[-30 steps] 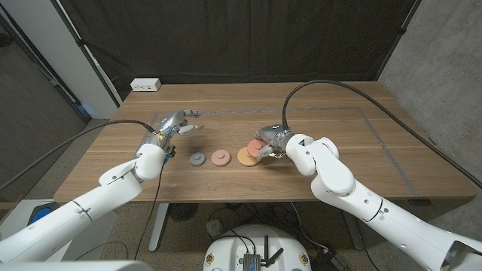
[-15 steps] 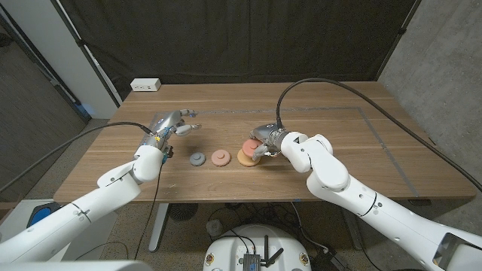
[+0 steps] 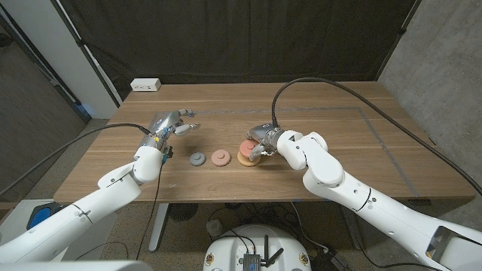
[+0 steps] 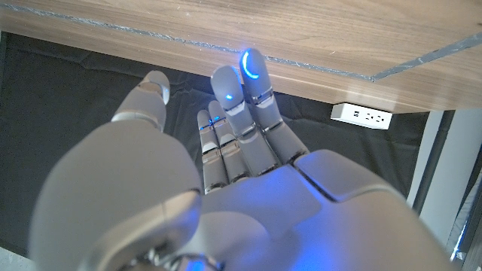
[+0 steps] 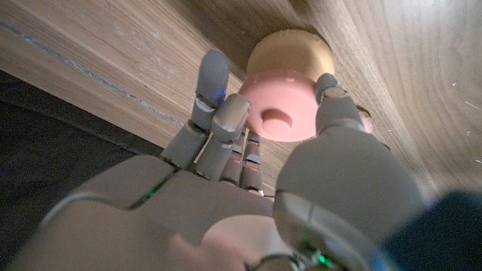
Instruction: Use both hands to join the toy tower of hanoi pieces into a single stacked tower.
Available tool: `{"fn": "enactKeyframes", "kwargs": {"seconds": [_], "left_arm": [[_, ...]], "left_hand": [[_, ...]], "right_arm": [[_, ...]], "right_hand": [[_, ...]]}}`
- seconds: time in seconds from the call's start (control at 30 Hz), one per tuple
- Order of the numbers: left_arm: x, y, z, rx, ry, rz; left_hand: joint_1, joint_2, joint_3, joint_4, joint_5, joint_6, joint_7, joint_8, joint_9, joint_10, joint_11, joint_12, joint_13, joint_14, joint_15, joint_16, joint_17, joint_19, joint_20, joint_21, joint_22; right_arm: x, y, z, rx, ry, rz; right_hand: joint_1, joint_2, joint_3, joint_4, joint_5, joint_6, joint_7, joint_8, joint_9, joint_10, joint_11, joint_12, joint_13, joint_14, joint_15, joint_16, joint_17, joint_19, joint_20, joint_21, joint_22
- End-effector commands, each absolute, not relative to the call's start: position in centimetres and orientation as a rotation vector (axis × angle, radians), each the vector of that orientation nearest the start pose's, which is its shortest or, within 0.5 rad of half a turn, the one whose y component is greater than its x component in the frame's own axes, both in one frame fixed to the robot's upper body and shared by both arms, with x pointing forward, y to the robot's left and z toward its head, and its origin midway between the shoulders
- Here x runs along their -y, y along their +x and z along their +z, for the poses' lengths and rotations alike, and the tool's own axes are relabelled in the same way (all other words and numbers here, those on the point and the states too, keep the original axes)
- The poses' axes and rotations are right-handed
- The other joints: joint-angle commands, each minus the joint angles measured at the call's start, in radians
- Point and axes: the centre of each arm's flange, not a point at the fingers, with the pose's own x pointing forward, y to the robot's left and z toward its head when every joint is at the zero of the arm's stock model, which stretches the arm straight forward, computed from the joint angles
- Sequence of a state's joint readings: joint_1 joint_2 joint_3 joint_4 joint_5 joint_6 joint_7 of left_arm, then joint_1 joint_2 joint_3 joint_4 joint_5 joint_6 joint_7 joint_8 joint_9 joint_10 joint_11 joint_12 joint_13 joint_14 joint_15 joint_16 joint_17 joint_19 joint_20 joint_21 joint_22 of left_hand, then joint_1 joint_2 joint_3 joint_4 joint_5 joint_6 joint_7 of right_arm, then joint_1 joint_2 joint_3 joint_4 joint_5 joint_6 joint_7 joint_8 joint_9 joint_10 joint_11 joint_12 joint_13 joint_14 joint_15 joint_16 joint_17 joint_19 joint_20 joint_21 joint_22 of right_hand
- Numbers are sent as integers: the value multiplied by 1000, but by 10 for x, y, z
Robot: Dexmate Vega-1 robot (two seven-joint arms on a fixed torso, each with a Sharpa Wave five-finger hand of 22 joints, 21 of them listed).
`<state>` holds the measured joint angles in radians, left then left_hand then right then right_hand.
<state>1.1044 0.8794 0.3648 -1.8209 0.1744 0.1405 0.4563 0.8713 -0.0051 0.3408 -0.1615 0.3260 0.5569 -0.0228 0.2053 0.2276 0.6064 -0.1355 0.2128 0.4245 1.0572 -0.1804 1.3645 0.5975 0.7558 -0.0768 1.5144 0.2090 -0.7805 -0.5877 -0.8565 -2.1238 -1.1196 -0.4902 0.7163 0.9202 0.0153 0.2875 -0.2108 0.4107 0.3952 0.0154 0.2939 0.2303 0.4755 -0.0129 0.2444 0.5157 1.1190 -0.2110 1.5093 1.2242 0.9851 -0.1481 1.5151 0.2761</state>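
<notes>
A small grey disc and a salmon disc lie side by side at mid-table. Just to their right lies a larger orange disc. My right hand holds a pink disc directly over the orange one; whether the two touch I cannot tell. In the right wrist view the pink disc sits pinched between my fingers and thumb, with the orange disc behind it. My left hand hovers behind and left of the grey disc, fingers apart and holding nothing, as also seen from its wrist.
A white power strip lies at the table's back left corner and shows past my left hand. A taped outline marks the wood on the right side. Dark curtains hang behind the table.
My right hand has carried the pink disc a little to the left, until it is over the orange disc. The left hand has barely moved.
</notes>
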Motion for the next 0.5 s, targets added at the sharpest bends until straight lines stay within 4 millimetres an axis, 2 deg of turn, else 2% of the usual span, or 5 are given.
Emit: {"fn": "enactKeyframes", "kwargs": {"seconds": [0.03, 0.5], "left_arm": [[-315, 562, -29, 652, 955, 279], [-316, 561, -28, 650, 955, 285]], "left_hand": [[-8, -1, 11, -1, 0, 5, -4, 2, 4, 9, -2, 5, 5, 1, -39, 1, -3, -3, -130, 9, 2], [-9, 0, 14, -1, 0, 13, -3, 4, 4, 14, -5, 7, 7, 6, -39, 5, -4, -3, -130, 13, 2]], "right_arm": [[41, 515, -26, 423, -1802, 300], [34, 519, -28, 417, -1826, 316]], "right_hand": [[15, 51, 66, 53, 8, 112, -99, 3, 1, 144, -135, 5, 39, 10, -6, 4, 5, 5, -70, 4, 0], [9, 50, 73, 54, 12, 118, -99, 2, 1, 147, -135, 2, 42, 10, -6, 5, 5, 5, -70, 6, 0]]}}
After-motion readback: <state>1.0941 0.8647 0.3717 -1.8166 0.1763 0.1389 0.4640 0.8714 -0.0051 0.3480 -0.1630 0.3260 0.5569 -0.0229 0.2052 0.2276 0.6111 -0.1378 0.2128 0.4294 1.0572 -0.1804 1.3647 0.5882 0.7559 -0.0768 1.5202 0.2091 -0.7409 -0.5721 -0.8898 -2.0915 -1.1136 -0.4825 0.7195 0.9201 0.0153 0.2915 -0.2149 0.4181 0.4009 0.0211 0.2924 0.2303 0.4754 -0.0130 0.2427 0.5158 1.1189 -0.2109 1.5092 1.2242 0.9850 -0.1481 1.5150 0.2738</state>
